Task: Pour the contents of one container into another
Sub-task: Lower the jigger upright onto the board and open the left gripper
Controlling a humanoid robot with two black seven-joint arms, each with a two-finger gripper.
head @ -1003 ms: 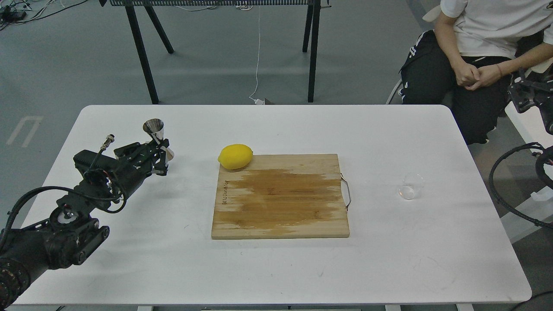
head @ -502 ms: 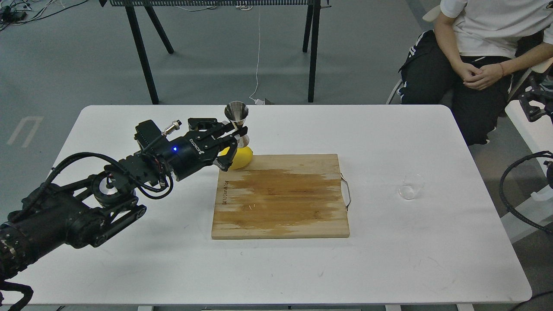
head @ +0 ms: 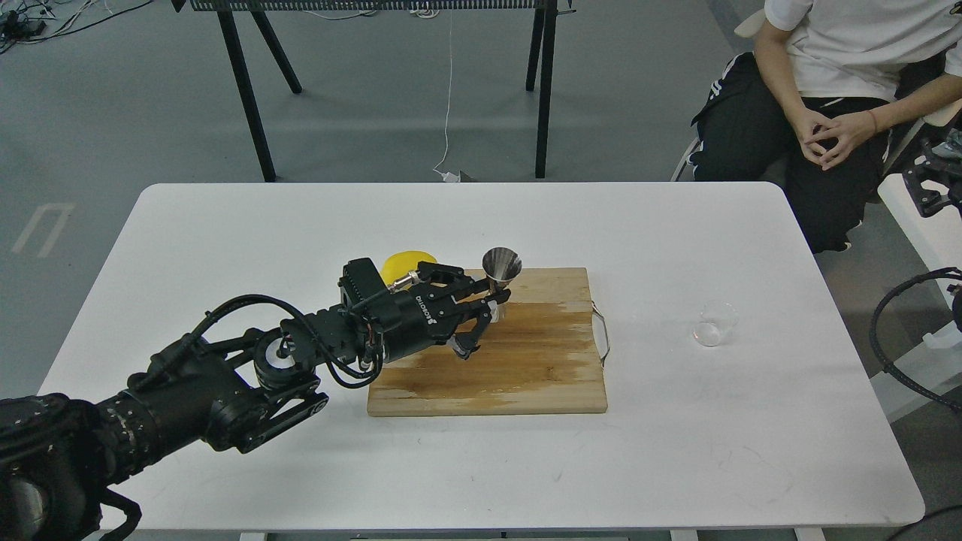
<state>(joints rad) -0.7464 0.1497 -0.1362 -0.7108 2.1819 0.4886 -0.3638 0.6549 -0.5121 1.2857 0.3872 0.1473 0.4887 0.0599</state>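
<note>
One black left arm [head: 225, 383] reaching in from the near left corner across the white bench [head: 301, 466]. Left gripper [head: 487, 312] out over the wooden cutting board [head: 518, 368], fingers [head: 462, 346] clenched on the narrow waist of the steel jigger [head: 501, 274]. Jigger upright, wide mouth up, lower cone just above or on the board, cannot tell which. Just behind the fingers and the wrist, a yellow lemon [head: 398, 264] half hidden at the board's far left corner. Well off to the right of the fingers, past the board's wire handle [head: 603, 334], the clear glass cup [head: 714, 324] standing alone on the bench, untouched. Farther right, at the frame edge, part of the right arm [head: 932, 184]; state of its fingers cannot be told. Beyond the bench, a seated person [head: 834, 90].
</note>
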